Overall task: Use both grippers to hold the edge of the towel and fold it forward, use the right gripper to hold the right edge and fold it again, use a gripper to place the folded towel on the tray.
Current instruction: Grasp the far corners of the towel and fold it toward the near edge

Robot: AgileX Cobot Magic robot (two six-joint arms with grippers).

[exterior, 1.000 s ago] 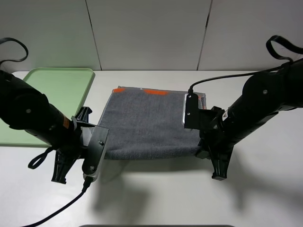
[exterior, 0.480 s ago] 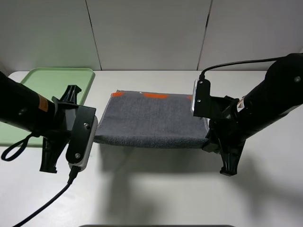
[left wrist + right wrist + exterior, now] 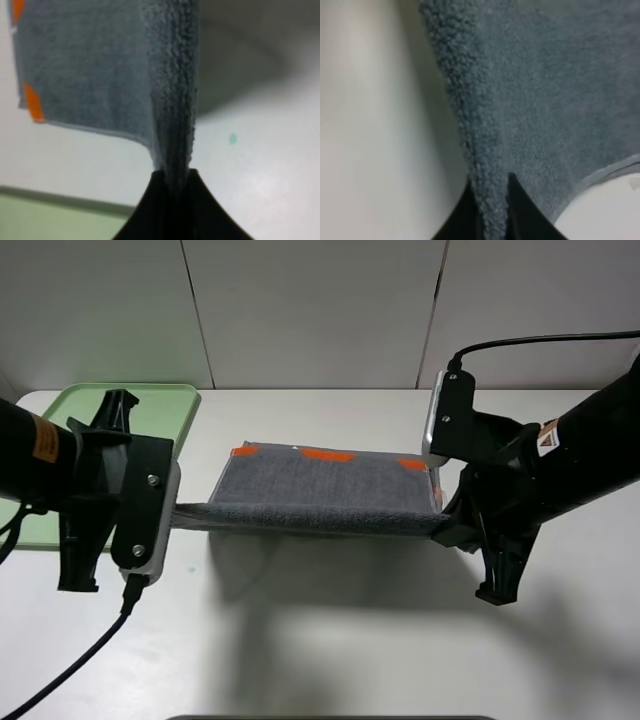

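I can read no writing; the arm labels (image 3: pixel 547 438) are too small. Left end effector (image 3: pixel 172 176) and right end effector (image 3: pixel 490 189) each pinch the grey terry towel (image 3: pixel 320 500) with orange patches. Its near edge is raised over the white surface (image 3: pixel 330 640), just beside the pale green plastic tray (image 3: pixel 150 408). A grey panelled wall (image 3: pixel 310 310) stands behind.

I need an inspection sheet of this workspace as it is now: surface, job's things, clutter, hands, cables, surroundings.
Surface: white table, with the towel's shadow on it.
Job's things: grey towel with orange marks, its near edge lifted and stretched between both hands, its far edge low at the table. The green tray sits far left, partly hidden by the left arm.
Clutter: nothing seen.
Hands: left hand shut on the towel's edge; right hand shut on the towel's edge.
Cables: left cable, black, trails across the table toward the near side; right cable, black, arcs above the right arm.
Surroundings: pale panelled wall behind the table.
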